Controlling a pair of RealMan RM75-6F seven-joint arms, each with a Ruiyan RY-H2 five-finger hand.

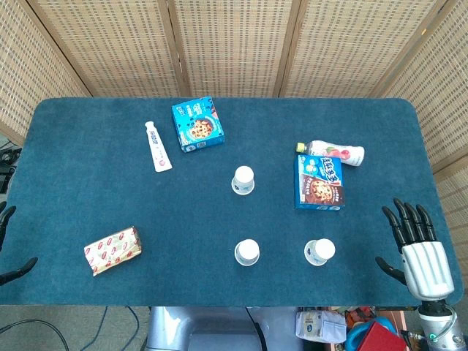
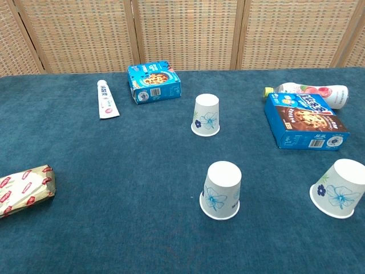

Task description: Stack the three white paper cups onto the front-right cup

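Right hand (image 1: 418,245) sits open beside the front-right cup (image 1: 319,251); left hand (image 1: 6,245) barely shows, can't tell. Upside-down cups could tip if bumped.

From the head view we look steeply down on the whole table (image 1: 73,197), screens along the frame's top. From the chest view we sit lower and nearer, facing across the cloth toward those screens. Both views share the three cups (image 2: 221,190) and the boxes (image 2: 304,121)
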